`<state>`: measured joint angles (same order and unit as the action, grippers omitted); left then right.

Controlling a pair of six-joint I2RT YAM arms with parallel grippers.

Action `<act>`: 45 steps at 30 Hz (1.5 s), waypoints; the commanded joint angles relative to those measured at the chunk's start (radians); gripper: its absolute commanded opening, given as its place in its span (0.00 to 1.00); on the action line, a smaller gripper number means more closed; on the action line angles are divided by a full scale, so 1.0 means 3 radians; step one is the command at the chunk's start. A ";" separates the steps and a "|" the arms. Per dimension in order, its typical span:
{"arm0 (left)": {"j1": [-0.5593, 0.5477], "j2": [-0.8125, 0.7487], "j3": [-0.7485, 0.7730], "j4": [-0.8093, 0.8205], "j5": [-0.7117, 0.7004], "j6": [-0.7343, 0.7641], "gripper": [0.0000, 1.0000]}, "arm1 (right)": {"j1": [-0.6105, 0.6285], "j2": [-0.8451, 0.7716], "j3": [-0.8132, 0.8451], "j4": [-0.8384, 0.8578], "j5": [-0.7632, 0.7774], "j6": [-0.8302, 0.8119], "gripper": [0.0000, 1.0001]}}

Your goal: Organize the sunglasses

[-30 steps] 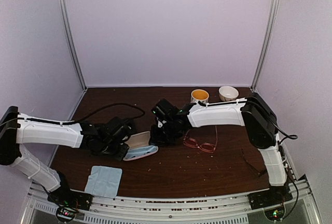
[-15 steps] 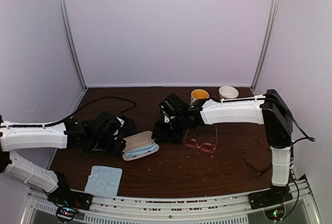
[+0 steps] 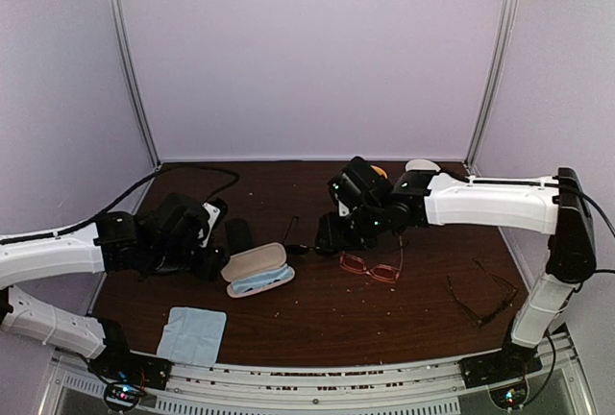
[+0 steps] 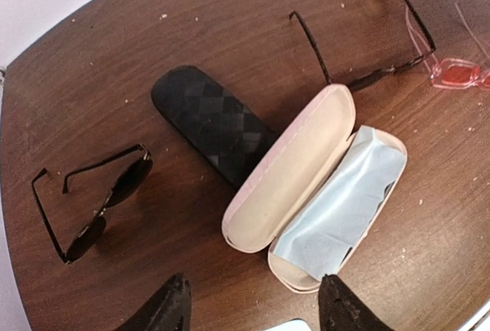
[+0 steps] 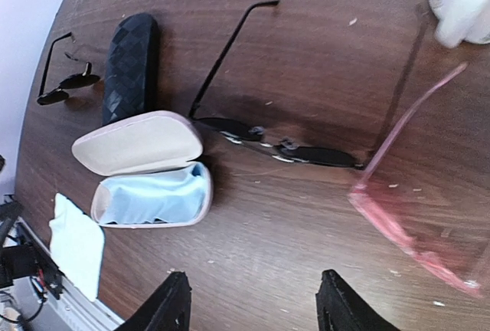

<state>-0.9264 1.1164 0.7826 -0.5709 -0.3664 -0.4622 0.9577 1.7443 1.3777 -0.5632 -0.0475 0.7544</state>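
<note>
Sunglasses come to four pairs by my count, all lying on the table (image 3: 327, 314). The black pair (image 5: 314, 155) sits just ahead of my right pincer (image 5: 253, 289). Its front runs crosswise to my reach, and both temples are unfolded and point away from me. Its left end is just beside the lid of the open pink case (image 5: 145, 166). The pink pair (image 5: 413, 227) lies at its right end, touching or nearly so; I cannot tell which. A wire pair (image 4: 126, 181) with dark lenses rests off to the left of my left pincer (image 4: 253, 293), on the far side of the black case (image 4: 210, 124) from the pink one. The fourth, a thin pair (image 3: 480, 295), lies well apart near the table's right edge.

Both my pincers are spread with nothing between the fingers. My left hangs over the near end of the pink case, my right over bare wood. My right is the nearer to the black pair. I judge the next move is a pinch on the pink pair, then a carry leftward to the case, whose long axis lies roughly along the black frame's.

I count two cases, the pink one open and the black one shut. There are two blue cloths, one inside the pink case (image 4: 341, 201) and one loose by the front edge (image 3: 192, 335).
</note>
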 commanded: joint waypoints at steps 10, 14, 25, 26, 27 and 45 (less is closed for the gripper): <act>0.0020 -0.0102 0.0437 0.0001 -0.0068 0.0207 0.65 | -0.0347 -0.0632 -0.0501 -0.0599 0.0791 -0.0202 0.59; 0.0020 -0.0099 0.0458 0.0012 -0.0062 0.0211 0.68 | -0.0520 -0.0654 -0.0670 -0.0702 0.0831 -0.0035 0.59; 0.0020 -0.0108 0.0416 0.0016 -0.0116 0.0195 0.98 | -0.0922 -0.0189 -0.0752 -0.0571 0.0383 0.0103 0.57; 0.0020 -0.0122 0.0407 0.0008 -0.0122 0.0187 0.98 | -0.0941 -0.0158 -0.0764 -0.0538 0.0345 0.0107 0.56; 0.0020 -0.0130 0.0392 0.0006 -0.0121 0.0181 0.98 | -0.0960 -0.0131 -0.0775 -0.0512 0.0307 0.0117 0.55; 0.0020 -0.0122 0.0357 -0.0004 -0.0103 0.0170 0.97 | -0.1018 0.0101 -0.0984 -0.0320 0.0273 0.0195 0.40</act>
<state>-0.9264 1.0916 0.8921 -0.5858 -0.3870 -0.4065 0.6605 1.7672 1.0977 -0.6815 0.0227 0.7982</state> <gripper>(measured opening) 0.977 0.417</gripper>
